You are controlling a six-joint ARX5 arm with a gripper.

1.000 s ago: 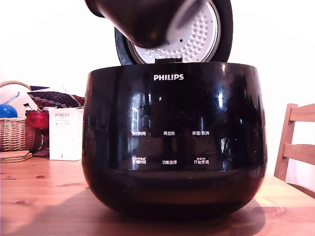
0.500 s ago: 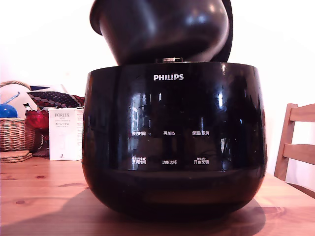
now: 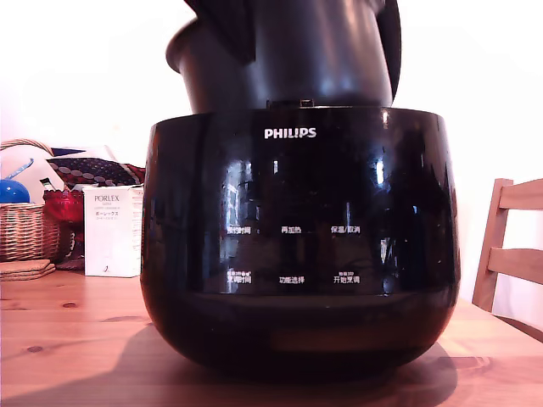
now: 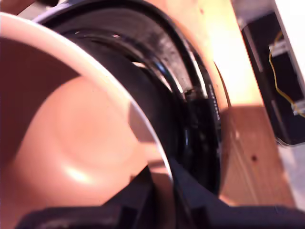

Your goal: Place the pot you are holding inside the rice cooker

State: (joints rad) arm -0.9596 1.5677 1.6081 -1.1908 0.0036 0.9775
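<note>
— What sort of place is this?
— A home, likely a dining corner: a knotty pine table (image 3: pixel 68 339), a slatted wooden chair (image 3: pixel 513 264), a woven wicker basket (image 3: pixel 24 233) of oddments, a white cardboard PORLEX box (image 3: pixel 113 233), and a glossy black Philips rice cooker (image 3: pixel 297 246).

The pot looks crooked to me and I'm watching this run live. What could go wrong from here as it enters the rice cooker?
The pot hangs tilted above the rice cooker, so its bottom may catch on the opening and jam. The fingers pinch only one spot of its rim, so it could slip or swing. The open lid stands close behind it and might get bumped.
</note>
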